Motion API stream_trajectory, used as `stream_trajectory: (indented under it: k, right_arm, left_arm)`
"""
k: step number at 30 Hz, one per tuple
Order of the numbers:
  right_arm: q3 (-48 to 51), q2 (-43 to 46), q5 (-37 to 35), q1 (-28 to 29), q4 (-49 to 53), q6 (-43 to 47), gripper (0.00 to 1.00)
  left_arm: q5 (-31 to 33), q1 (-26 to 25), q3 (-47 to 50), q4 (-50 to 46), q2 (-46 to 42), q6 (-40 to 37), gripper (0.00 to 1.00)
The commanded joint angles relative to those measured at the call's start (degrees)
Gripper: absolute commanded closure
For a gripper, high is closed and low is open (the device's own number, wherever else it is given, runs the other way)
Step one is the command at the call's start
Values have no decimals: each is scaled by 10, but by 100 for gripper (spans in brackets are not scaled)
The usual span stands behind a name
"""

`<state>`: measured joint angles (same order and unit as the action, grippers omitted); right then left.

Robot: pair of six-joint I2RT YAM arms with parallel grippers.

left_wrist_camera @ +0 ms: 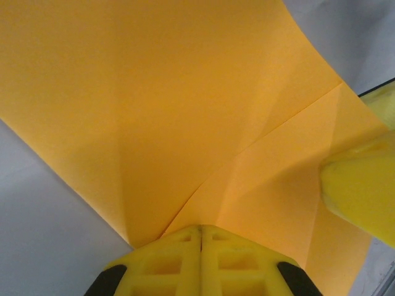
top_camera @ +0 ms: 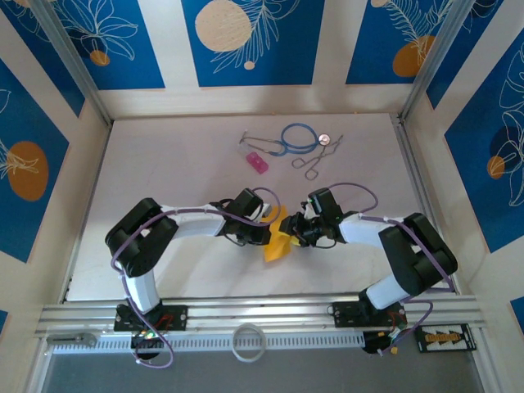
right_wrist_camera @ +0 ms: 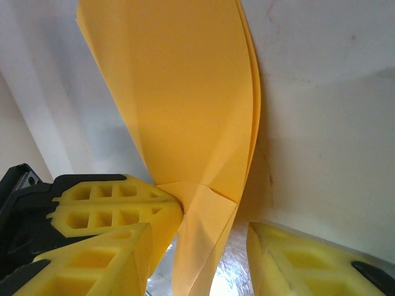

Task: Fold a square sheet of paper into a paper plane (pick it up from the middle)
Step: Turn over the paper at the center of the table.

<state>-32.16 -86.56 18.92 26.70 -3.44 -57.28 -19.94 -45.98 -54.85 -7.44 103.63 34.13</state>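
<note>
The square sheet of paper (top_camera: 278, 243), orange-yellow and folded into creased layers, hangs over the table between the two arms. My left gripper (top_camera: 273, 226) is shut on its edge; in the left wrist view the closed fingertips (left_wrist_camera: 200, 233) pinch the sheet of paper (left_wrist_camera: 173, 105) where several creases meet. My right gripper (right_wrist_camera: 203, 262) is open, with one finger on each side of the hanging sheet of paper (right_wrist_camera: 185, 111) and a gap to the right finger (right_wrist_camera: 308, 259). The left gripper's yellow fingers (right_wrist_camera: 117, 209) meet the fold from the left. I cannot tell whether the folded sheet has the paper plane's dart shape.
At the back of the table lie a small pink block (top_camera: 258, 162), a blue stethoscope (top_camera: 299, 137) and metal forceps (top_camera: 315, 160). A white ring (top_camera: 249, 342) rests on the rail at the near edge. Frame posts stand at the back corners.
</note>
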Motion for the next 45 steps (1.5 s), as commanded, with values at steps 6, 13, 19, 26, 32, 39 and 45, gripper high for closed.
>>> stream_trajectory:
  k: [6, 13, 19, 26, 32, 39, 45]
  right_arm:
    - [1, -14, 35, -22, -21, 19, 57]
    - [2, -31, 50, -28, -38, 19, 60]
    - [9, -39, 44, -29, -50, 13, 64]
    - [16, -43, 45, -36, -56, 18, 71]
    - [19, -49, 46, -42, -57, 25, 76]
    - [20, -59, 49, -45, -59, 31, 85]
    - [21, -53, 55, -49, -60, 34, 92]
  left_arm:
    - [-8, 5, 4, -17, 6, 2, 99]
    - [-9, 5, 1, -17, 7, 4, 99]
    - [-7, 5, 1, -20, 5, 4, 99]
    - [-7, 5, 4, -14, -1, 9, 99]
    - [-4, 5, 6, -15, -7, 9, 99]
    - [-3, 5, 7, -14, -10, 10, 99]
    - [3, 5, 13, -7, -26, 13, 94]
